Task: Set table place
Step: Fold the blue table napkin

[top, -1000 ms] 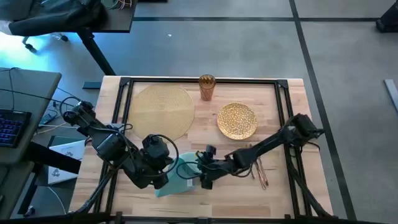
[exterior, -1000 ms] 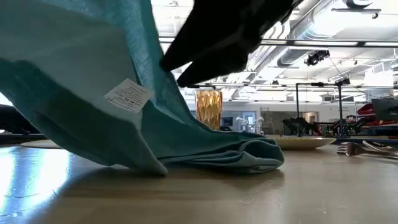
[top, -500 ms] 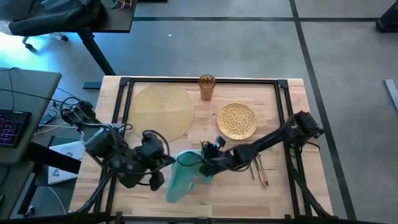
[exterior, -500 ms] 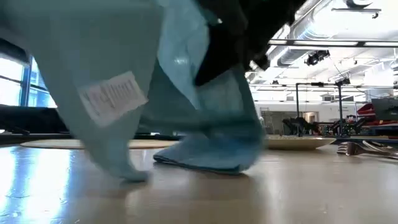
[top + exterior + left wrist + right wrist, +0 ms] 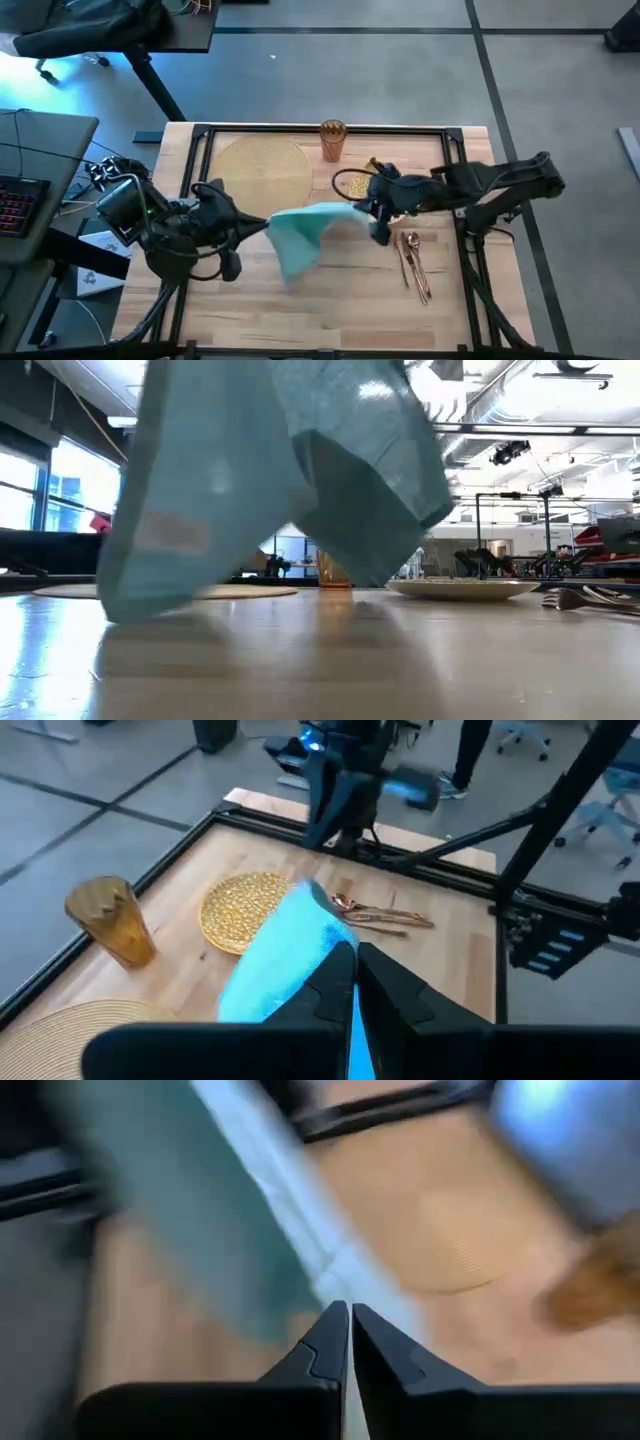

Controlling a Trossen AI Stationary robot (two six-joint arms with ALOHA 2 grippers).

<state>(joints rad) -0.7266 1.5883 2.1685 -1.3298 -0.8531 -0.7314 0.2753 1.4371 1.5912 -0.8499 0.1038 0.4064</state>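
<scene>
The teal napkin (image 5: pixel 305 235) hangs spread between my two grippers over the middle of the table (image 5: pixel 350 310). My left gripper (image 5: pixel 262 223) is shut on its left end and my right gripper (image 5: pixel 364 212) on its right end. In the low view the napkin (image 5: pixel 270 470) droops to a low corner (image 5: pixel 125 605) close to the tabletop. The pale-gold placemat (image 5: pixel 262 172) lies at the far left, with the amber cup (image 5: pixel 332 140) beside it. The gold plate (image 5: pixel 352 184) is partly hidden behind my right gripper. The cutlery (image 5: pixel 413 262) lies at the near right. My left gripper pinches the napkin's left upper corner (image 5: pixel 322 952) between its two shut fingers, coming level from the table's left. The cloth runs away from the fingers toward the other gripper. My right gripper pinches the napkin's edge (image 5: pixel 335 1275) at the right upper corner between its shut fingers, coming from the table's right. The cloth hangs below both holds, sagging between them; whether its low corner touches the table I cannot tell.
The black rail frame (image 5: pixel 205 160) runs around the tabletop. A grey desk with a keyboard (image 5: pixel 20 205) stands left of the table. Bare wood lies along the near edge below the napkin.
Both grippers have risen and gone toward the far edge, the left drawing back to the left and the right swinging to the right. The napkin, which lay bunched on the table with one end raised, is now lifted and spread out between them.
</scene>
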